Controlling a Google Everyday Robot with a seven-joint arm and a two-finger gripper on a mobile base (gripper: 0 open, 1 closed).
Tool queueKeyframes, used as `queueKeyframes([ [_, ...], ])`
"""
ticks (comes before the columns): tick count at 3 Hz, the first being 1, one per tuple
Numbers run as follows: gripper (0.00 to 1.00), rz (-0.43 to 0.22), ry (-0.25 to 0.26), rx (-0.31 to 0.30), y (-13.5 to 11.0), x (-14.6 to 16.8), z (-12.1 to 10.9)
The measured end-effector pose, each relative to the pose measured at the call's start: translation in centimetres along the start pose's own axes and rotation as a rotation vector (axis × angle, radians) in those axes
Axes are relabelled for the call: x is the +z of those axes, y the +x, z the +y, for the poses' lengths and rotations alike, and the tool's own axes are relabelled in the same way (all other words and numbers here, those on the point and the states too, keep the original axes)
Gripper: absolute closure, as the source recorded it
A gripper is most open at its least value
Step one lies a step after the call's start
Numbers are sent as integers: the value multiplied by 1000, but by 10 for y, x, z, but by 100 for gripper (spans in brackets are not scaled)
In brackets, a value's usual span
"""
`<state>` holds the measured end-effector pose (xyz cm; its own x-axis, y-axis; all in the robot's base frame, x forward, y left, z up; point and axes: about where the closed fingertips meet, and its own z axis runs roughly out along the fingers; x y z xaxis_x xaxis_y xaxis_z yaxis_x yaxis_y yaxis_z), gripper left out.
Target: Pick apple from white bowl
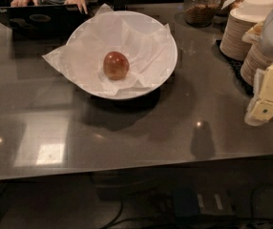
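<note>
- Small, round, glossy reddish-brown apple (pixel 116 65) rests at the centre of the wide white paper-lined bowl (pixel 123 95).
- Cream gripper (pixel 266 98) hangs at the right edge, well apart from the bowl; it is open.

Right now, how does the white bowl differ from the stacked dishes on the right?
The white bowl is single, wide, paper-lined and holds the apple; the stacked dishes are smaller, off-white and nested. Both are round. The gripper hangs at the right edge beside the stacks.
</note>
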<state>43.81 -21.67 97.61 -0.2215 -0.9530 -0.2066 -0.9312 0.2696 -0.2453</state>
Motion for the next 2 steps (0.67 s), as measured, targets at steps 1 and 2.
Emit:
queueKeyframes([
  [1,0,-1,0,-1,0,0,0],
  [2,0,-19,8,-22,-11,1,-8],
])
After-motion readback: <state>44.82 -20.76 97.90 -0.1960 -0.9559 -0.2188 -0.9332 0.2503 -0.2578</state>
